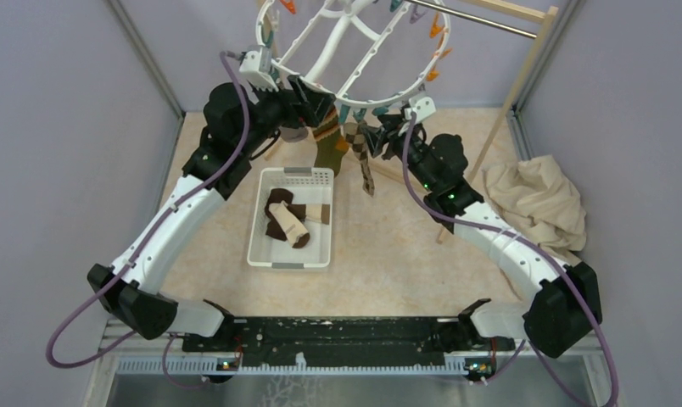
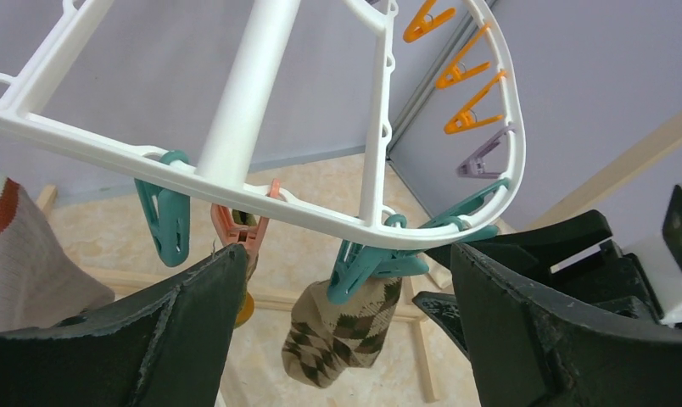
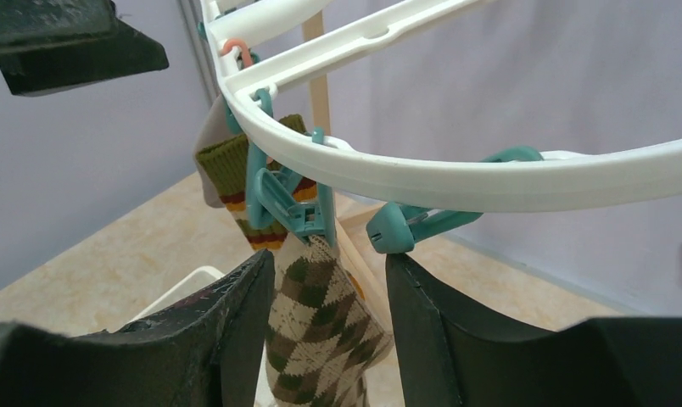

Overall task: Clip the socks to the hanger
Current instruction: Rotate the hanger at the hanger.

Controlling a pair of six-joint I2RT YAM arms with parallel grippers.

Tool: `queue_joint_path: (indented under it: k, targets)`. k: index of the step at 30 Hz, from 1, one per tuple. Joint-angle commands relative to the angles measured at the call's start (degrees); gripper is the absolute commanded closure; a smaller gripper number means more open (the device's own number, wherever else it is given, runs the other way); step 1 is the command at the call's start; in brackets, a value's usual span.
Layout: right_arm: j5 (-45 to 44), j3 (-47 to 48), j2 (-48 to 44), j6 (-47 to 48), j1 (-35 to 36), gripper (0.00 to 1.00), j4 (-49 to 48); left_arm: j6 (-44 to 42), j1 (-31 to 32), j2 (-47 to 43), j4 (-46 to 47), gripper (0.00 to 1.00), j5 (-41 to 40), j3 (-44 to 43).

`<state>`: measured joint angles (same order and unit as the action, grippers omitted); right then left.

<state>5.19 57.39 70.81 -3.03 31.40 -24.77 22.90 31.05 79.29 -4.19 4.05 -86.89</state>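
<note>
The white hanger hangs at the top centre, with teal and orange pegs round its rim. A green-orange striped sock and a brown-cream argyle sock hang from its near rim. In the left wrist view the argyle sock hangs from a teal peg beyond my open left gripper, which holds nothing. In the right wrist view the argyle sock hangs from a teal peg just past my open right gripper. Both grippers are up at the rim.
A white basket below the hanger holds dark brown and cream socks. A big beige cloth lies at the right. A wooden rack with a metal bar stands behind and carries the hanger.
</note>
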Motion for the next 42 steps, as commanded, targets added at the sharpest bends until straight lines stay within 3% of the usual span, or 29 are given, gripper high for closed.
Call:
queue_joint_path:
  k: [1,8,12,22,33,42]
  targets:
    - [1.36,2.13,3.36,0.85,0.33,0.48,-4.88,-0.63,0.41,-2.30,-0.91,0.05,-0.01,-1.97]
    - [4.14,4.31,8.93,0.45,0.33,0.48,-6.58,-0.83,0.50,-3.24,-1.14,0.05,-1.00,-1.44]
    - [6.33,4.80,8.57,-1.86,1.07,0.58,-6.07,-1.22,0.50,-2.89,-1.44,0.05,-1.58,-1.28]
    - [6.94,6.16,8.32,-1.46,8.69,0.70,-5.78,-0.84,0.63,-2.34,-1.27,0.05,-1.38,-1.00]
    - [5.81,16.02,18.11,1.07,16.56,0.65,-4.60,-1.17,1.01,-4.51,-1.65,0.05,-2.98,-0.66]
    - [6.41,19.33,22.46,1.12,17.49,0.55,-5.56,-2.97,0.92,-2.81,-3.57,0.01,-7.84,-3.24]
